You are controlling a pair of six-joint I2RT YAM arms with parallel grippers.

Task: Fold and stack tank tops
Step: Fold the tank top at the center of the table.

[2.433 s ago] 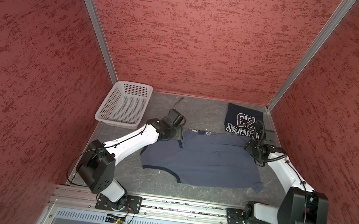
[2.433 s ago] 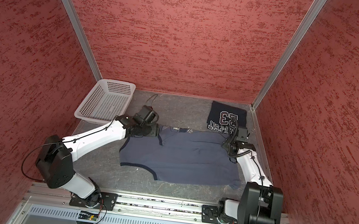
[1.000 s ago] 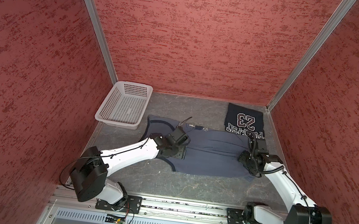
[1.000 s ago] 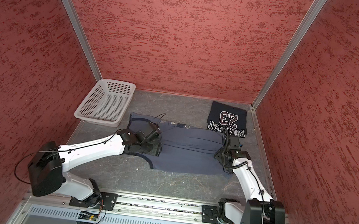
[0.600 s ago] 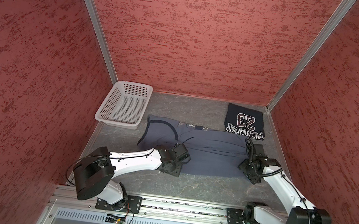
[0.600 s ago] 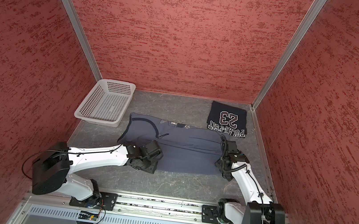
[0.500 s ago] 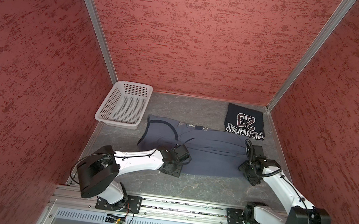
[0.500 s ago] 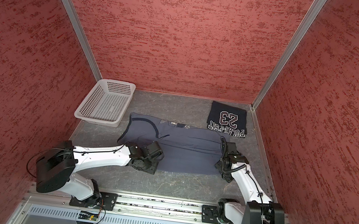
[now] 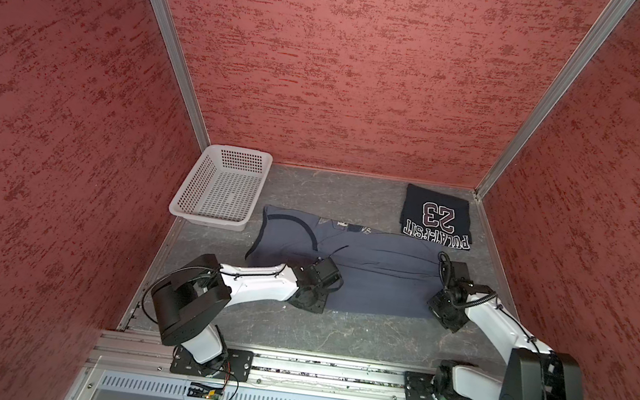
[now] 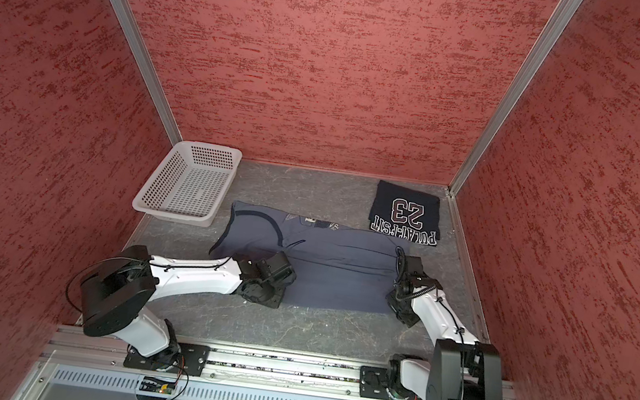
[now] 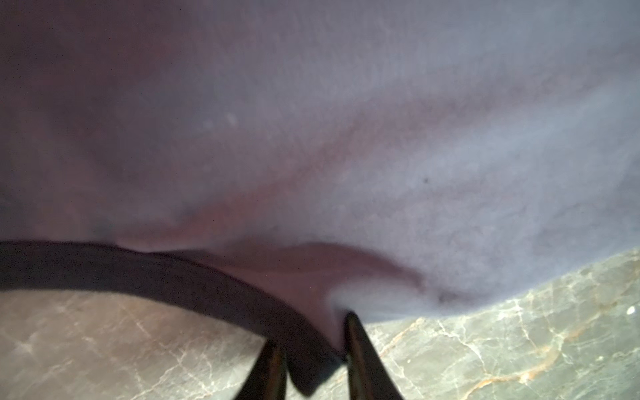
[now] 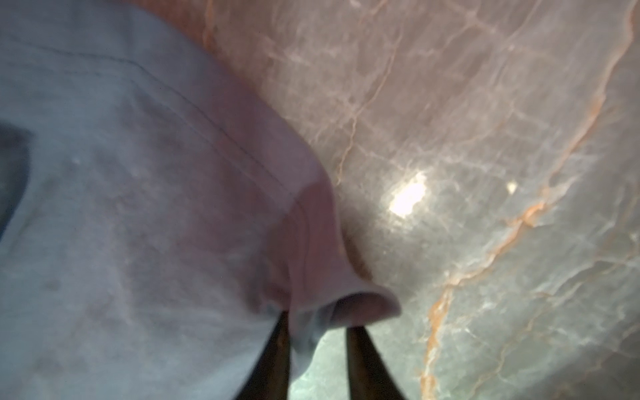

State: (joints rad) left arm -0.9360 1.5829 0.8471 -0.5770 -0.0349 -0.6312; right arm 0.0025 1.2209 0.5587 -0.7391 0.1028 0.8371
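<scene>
Far left, back: white perforated basket point(image 9: 224, 191) on the grey marbled table point(image 9: 335, 336).

Just right of the basket: slate tank top point(image 9: 379, 277), flat across mid-table with its long side running left to right. A navy-trimmed curved opening is at its left end, near the basket, and white print runs along the far edge. Both top views show this layout.

Near-left corner of that top: left gripper point(image 11: 313, 360). The top views give only the wrist housing sitting over the cloth edge, with the fingertips hidden beneath it. The left wrist view fills the gap. Two dark fingers are set narrow, the navy trim band passes between them, and slate cloth puckers against one finger point(image 11: 356, 339). Reads as still closing on the slate tank top, not yet pinched.

Near-right corner: right gripper point(image 12: 317, 349). Likewise, the top views show arm and wrist only, at the cloth's right edge. The right wrist view shows the stitched hem corner curled up off the table and drawn between narrow-set fingers, so it is closing on the same top, not yet gripping. Table glare sits just beside the corner.

Far right, back corner: navy tank top point(image 9: 437, 219), folded to a rectangle, with white "23" and lettering face up, upside down to the camera. Its near edge meets the slate top's far-right corner; touching or overlapping, cannot tell. Neither wrist view shows it, nor the basket.
</scene>
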